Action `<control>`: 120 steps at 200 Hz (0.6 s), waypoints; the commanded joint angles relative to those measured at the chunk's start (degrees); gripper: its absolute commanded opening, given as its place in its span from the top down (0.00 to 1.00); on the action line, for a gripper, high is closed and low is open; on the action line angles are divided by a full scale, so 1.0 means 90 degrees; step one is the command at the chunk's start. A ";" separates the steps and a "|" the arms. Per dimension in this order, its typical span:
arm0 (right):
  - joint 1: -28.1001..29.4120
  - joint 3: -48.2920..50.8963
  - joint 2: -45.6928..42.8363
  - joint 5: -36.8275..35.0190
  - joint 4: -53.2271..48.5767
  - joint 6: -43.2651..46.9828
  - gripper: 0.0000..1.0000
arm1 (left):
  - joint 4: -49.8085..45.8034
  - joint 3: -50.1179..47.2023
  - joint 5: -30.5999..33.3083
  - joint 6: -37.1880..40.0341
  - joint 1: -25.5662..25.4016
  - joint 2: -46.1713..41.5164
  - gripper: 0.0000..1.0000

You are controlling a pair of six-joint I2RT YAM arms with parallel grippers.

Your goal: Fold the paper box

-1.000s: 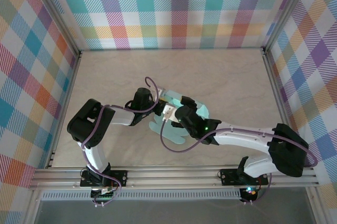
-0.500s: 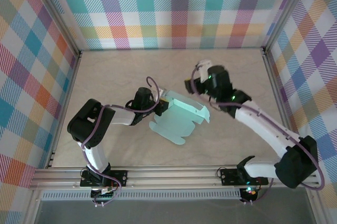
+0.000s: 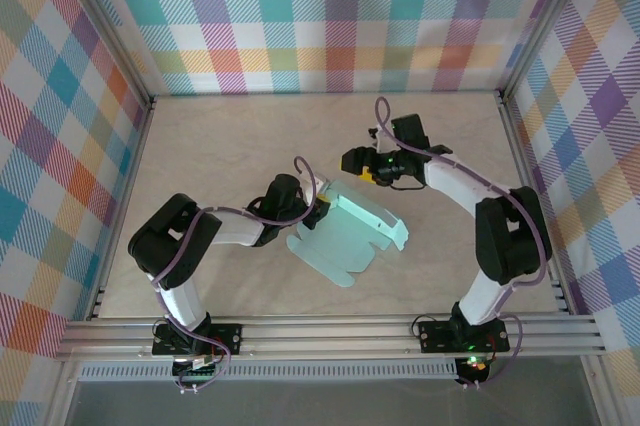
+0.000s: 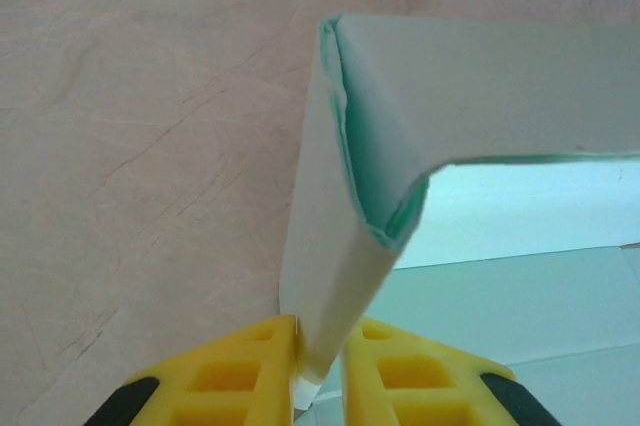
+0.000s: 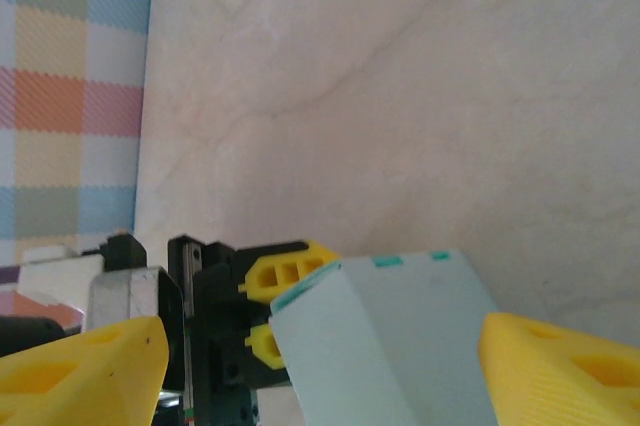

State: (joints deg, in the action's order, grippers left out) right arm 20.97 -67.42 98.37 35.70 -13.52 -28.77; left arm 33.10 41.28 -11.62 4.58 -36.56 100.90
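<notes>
The left tool (image 4: 320, 371) is closing narrowly on a raised, creased flap of the pale mint paper box (image 3: 350, 238) — the rest of the card is lying flat on the tabletop (image 3: 220, 136) just beyond that tool. The right tool (image 3: 352, 161) is hanging wide open near the box, apart from it — gripping nothing.

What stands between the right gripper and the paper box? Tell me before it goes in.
Nothing visible does. The right gripper hangs open over bare table just beyond the paper box, with open space between them. The left gripper is shut on the box's raised panel at its left end, to one side of that path.
</notes>
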 commanded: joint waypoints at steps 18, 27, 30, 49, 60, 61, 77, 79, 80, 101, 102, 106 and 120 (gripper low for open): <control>0.0005 -0.0068 0.0297 0.1052 -0.0029 0.0106 0.23 | 0.0429 -0.0061 0.0108 0.0030 -0.0069 0.0096 0.81; 0.0003 -0.0068 0.0414 0.1088 -0.0012 0.0102 0.27 | 0.0465 -0.0055 0.0078 0.0005 -0.0069 0.0133 0.80; 0.0004 -0.0068 0.0444 0.1093 0.0005 0.0104 0.28 | 0.0476 -0.0048 0.0063 0.0002 -0.0067 0.0131 0.80; 0.0013 -0.0139 0.0689 0.1261 0.0089 0.0072 0.32 | 0.0501 -0.0029 0.0039 -0.0020 -0.0079 0.0194 0.80; 0.0008 -0.0189 0.0795 0.1275 0.0067 0.0082 0.36 | 0.0513 -0.0027 0.0031 -0.0018 -0.0078 0.0253 0.80; 0.0011 -0.0192 0.0812 0.1271 0.0057 0.0082 0.36 | 0.0512 -0.0031 0.0031 -0.0024 -0.0079 0.0258 0.80; 0.0007 -0.0225 0.0922 0.1284 0.0044 0.0076 0.43 | 0.0520 -0.0017 0.0050 -0.0039 -0.0079 0.0334 0.80; 0.0010 -0.0224 0.0932 0.1284 0.0051 0.0073 0.43 | 0.0521 -0.0009 0.0051 -0.0040 -0.0079 0.0344 0.80; 0.0012 -0.0224 0.0944 0.1276 0.0049 0.0073 0.44 | 0.0526 -0.0008 0.0051 -0.0045 -0.0079 0.0348 0.80; 0.0011 -0.0233 0.1032 0.1277 0.0045 0.0043 0.48 | 0.0549 0.0030 0.0051 -0.0085 -0.0079 0.0460 0.80; 0.0012 -0.0233 0.1038 0.1272 0.0041 0.0043 0.48 | 0.0555 0.0031 0.0051 -0.0082 -0.0079 0.0464 0.80; 0.0023 -0.0243 0.1051 0.1255 0.0008 0.0044 0.48 | 0.0557 0.0038 0.0051 -0.0085 -0.0079 0.0473 0.80; 0.0018 -0.0309 0.1116 0.1183 -0.0141 0.0128 0.49 | 0.0573 0.0070 0.0046 -0.0108 -0.0078 0.0521 0.80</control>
State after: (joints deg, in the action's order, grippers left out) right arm 20.97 -67.70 107.35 45.17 -13.08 -28.32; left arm 36.60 41.28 -11.25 4.12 -36.62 104.36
